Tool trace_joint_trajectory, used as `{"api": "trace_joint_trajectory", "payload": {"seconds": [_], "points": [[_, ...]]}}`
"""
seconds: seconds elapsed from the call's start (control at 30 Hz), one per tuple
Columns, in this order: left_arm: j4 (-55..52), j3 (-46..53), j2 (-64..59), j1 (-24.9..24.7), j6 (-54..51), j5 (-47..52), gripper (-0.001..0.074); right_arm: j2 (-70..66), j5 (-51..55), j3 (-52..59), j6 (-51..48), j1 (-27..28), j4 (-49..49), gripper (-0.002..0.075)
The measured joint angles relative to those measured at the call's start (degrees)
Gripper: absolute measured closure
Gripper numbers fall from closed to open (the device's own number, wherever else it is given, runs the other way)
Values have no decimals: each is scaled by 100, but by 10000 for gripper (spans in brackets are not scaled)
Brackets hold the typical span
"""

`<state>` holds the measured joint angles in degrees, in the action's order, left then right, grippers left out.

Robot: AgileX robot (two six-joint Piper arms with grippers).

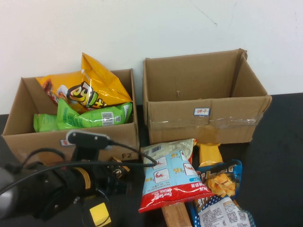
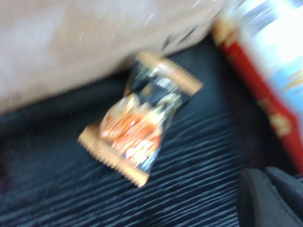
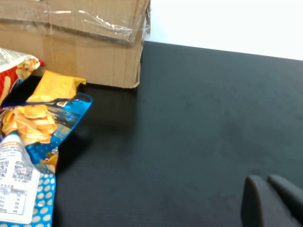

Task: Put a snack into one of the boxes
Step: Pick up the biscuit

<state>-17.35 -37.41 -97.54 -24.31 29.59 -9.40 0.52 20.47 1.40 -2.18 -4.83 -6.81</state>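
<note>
In front of the left box point(image 1: 28, 137), my left gripper point(image 1: 116, 177) hangs low over the dark surface point(image 3: 199, 123). A small orange and black snack point(image 2: 139, 116) lies flat under it (blurry in the wrist view), just beside the box wall and not touching the jaws. Those jaws are shut. The left box holds a yellow chip bag point(image 1: 90, 87) and a green bag point(image 1: 83, 117). The right box point(image 1: 206, 123) sits beside it. My right gripper point(image 3: 272, 201) hovers over bare surface, jaws pressed together, holding nothing.
</note>
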Motion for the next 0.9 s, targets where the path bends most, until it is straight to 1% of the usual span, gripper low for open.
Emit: {"api": "trace_joint_trajectory", "payload": {"seconds": [0.1, 0.2, 0.23, 0.27, 0.3, 0.33, 0.4, 0.47, 0.5, 0.57, 0.67, 0.9], "points": [[-85, 7, 484, -143, 0, 150, 735, 0, 0, 0, 0, 0, 0, 727], [-159, 7, 703, -181, 0, 267, 731, 0, 0, 0, -13, 0, 0, 727], [-202, -4, 713, -181, 0, 451, 721, 0, 0, 0, -13, 0, 0, 727], [-280, -38, 713, -181, 0, 720, 694, 0, 0, 0, -22, 0, 0, 727], [-381, -87, 668, -181, 0, 1014, 652, 0, 0, 0, -22, 0, 0, 727], [-469, -150, 609, -181, 0, 1240, 591, 0, 0, 0, -22, 0, 0, 727], [-689, -293, 456, -181, -37, 1646, 440, 0, 0, 0, -22, 0, 0, 727], [-891, -494, 242, -181, -75, 1895, 247, 0, 0, 0, -22, 0, 0, 727], [-996, -608, 122, -181, -74, 1935, 174, 0, 0, 0, -22, 0, 0, 727], [-1178, -834, -122, -181, -87, 1960, 103, 0, 0, 0, -26, 0, 0, 727], [-1490, -1213, -592, -181, -112, 1963, 60, 0, 0, 0, -50, 0, 0, 727], [-1934, -1867, -1575, -181, -279, 1963, 66, 0, 0, 0, -64, 0, 0, 727]]}}
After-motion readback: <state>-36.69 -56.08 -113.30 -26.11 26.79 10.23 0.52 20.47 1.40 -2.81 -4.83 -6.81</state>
